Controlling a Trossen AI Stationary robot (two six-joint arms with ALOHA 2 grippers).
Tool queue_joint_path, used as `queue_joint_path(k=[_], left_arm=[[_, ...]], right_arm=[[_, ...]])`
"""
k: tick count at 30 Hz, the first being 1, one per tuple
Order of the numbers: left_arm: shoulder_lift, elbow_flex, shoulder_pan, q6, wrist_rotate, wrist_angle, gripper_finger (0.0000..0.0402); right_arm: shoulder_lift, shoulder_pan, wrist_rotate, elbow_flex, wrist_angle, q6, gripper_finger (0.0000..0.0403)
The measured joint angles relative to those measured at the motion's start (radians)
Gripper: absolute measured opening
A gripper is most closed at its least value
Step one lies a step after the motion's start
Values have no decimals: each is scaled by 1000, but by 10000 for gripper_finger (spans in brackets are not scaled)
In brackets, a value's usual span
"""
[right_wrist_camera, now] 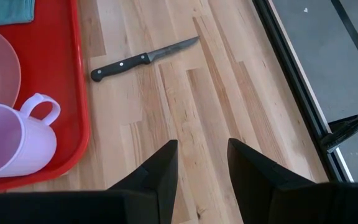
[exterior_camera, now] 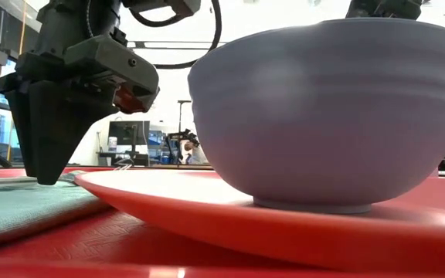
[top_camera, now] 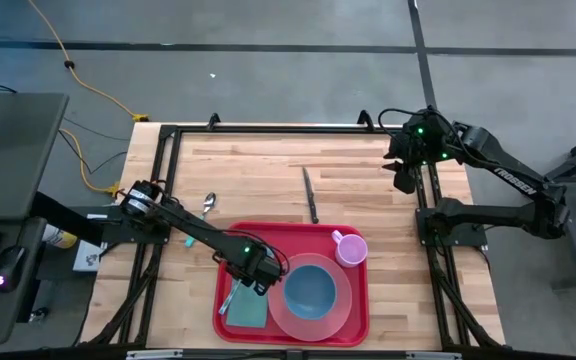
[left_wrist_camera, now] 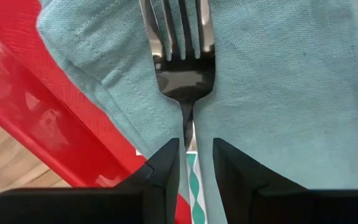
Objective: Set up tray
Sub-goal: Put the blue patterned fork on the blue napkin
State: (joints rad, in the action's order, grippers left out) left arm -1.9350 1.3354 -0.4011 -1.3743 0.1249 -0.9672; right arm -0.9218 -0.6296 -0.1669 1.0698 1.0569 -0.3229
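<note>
Risk: the fork (left_wrist_camera: 182, 74) lies on the teal napkin (left_wrist_camera: 278, 93) with its handle between the left fingers; if they lift off while still touching the handle, the fork could drag or skew, and the napkin could bunch with it; this is a judgement, not a thing seen.
Second risk: the knife (top_camera: 310, 195) and spoon (top_camera: 208, 205) rest on the bare table (top_camera: 268, 170) outside the tray; a shallow pinch on either thin handle might slip.
Left gripper (left_wrist_camera: 196, 165): low over the napkin at the tray's left end; fingers narrowly apart, straddling the fork's handle; whether they actually press it cannot be told.
Right gripper (right_wrist_camera: 201, 168): waiting above the table's far right corner; fingers apart, holding nothing.
Tray (top_camera: 230, 240): near the table's front edge, centre; it carries the napkin, a pink plate (top_camera: 338, 318) with a blue bowl (top_camera: 310, 287) on it, and a pink mug (top_camera: 349, 248).
</note>
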Motion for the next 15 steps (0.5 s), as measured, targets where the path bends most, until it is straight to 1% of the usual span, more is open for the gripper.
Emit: queue_joint_path(k=[15], left_arm=[[0, 0, 0, 0, -1, 3, 17]], right_arm=[[0, 0, 0, 0, 0, 1, 119]])
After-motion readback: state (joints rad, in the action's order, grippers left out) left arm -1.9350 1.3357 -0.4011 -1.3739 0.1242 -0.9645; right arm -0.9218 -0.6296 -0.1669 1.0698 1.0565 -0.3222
